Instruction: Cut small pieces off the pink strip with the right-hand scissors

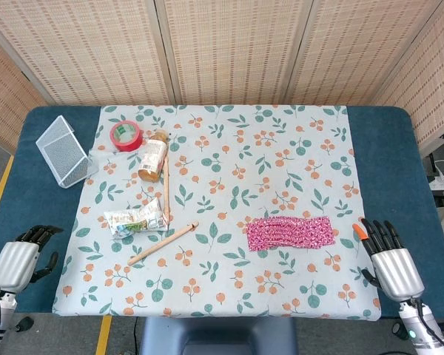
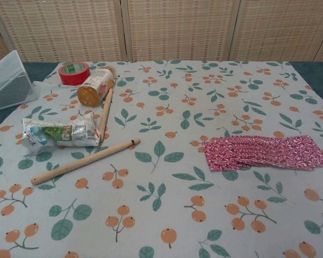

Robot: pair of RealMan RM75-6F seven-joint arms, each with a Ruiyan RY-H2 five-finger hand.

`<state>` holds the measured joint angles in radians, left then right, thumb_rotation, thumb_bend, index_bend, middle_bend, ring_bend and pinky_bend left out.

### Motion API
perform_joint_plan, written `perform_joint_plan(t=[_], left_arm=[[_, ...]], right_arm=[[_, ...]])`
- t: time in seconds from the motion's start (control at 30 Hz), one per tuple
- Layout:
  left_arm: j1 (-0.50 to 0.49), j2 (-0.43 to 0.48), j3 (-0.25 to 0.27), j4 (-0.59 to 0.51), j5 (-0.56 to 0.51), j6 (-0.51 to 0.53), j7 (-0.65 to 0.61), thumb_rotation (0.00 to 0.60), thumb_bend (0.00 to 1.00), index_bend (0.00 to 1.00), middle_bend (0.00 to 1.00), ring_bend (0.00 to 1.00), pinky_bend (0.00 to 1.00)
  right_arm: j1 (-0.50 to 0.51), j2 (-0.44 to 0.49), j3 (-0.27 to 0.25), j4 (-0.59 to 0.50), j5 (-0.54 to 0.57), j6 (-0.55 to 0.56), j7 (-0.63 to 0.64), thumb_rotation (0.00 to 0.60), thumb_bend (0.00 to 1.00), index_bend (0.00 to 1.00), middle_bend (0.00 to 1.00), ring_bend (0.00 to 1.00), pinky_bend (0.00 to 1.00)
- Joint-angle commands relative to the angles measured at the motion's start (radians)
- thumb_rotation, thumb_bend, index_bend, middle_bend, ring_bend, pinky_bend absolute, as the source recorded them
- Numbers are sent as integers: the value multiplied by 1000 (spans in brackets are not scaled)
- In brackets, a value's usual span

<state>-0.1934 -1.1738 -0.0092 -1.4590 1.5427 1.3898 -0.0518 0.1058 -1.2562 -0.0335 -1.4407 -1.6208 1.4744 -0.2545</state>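
The pink patterned strip [image 1: 290, 232] lies flat on the floral cloth at the right, and it also shows in the chest view [image 2: 266, 152]. My right hand [image 1: 388, 259] hovers over the blue table edge just right of the strip, apart from it, with its fingers stretched forward. The tip of its index finger is orange. My left hand [image 1: 22, 255] sits at the near left edge with loosely bent fingers and holds nothing. Neither hand shows in the chest view.
On the left half of the cloth lie two wooden sticks [image 1: 163, 242], a crumpled wrapper [image 1: 133, 220], a jar on its side [image 1: 152, 155] and a red tape roll [image 1: 125, 135]. A wire mesh holder [image 1: 63, 151] stands at the far left.
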Motion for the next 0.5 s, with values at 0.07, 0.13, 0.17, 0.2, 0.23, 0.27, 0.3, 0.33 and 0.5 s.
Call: perform_joint_plan(t=[0.07, 0.13, 0.17, 0.2, 0.23, 0.27, 0.3, 0.33, 0.5], left_arm=[[-2, -1, -1, 2, -3, -4, 0, 600, 482, 254, 270, 224, 397], [-2, -1, -1, 1, -2, -3, -1, 600, 482, 254, 270, 223, 398], [-2, -1, -1, 1, -2, -3, -3, 600, 482, 254, 270, 223, 398], [-2, 0, 0, -1, -2, -4, -6, 600, 483, 254, 270, 224, 398], [-3, 1, 1, -1, 0, -6, -10, 600, 483, 254, 270, 224, 397], [-4, 2, 2, -1, 1, -8, -16, 600, 483, 254, 271, 224, 397], [-6, 2, 2, 3, 1, -12, -23, 600, 483, 254, 271, 224, 397], [-9, 1, 2, 8, 0, -18, -26, 600, 483, 254, 272, 224, 398], [-11, 18, 7, -9, -29, -53, -26, 600, 483, 255, 276, 225, 399]], right_arm=[[-1, 0, 5, -6, 6, -4, -5, 600, 81, 0, 0, 0, 3], [-2, -1, 6, -6, 9, -4, -4, 600, 80, 0, 0, 0, 10], [-3, -1, 7, -7, 9, -4, 0, 600, 80, 0, 0, 0, 17], [-2, -1, 8, -10, 9, -4, 8, 600, 79, 0, 0, 0, 31], [-2, -1, 9, -11, 9, -4, 13, 600, 86, 0, 0, 0, 44], [-3, -2, 11, -12, 9, 0, 14, 600, 112, 0, 0, 0, 58], [-4, -8, 17, -8, 6, 12, 11, 600, 161, 0, 17, 2, 68], [-5, -16, 23, 1, -1, 27, 10, 600, 216, 0, 68, 26, 76], [-14, -78, 39, 66, -10, 70, -7, 600, 413, 0, 512, 640, 643]])
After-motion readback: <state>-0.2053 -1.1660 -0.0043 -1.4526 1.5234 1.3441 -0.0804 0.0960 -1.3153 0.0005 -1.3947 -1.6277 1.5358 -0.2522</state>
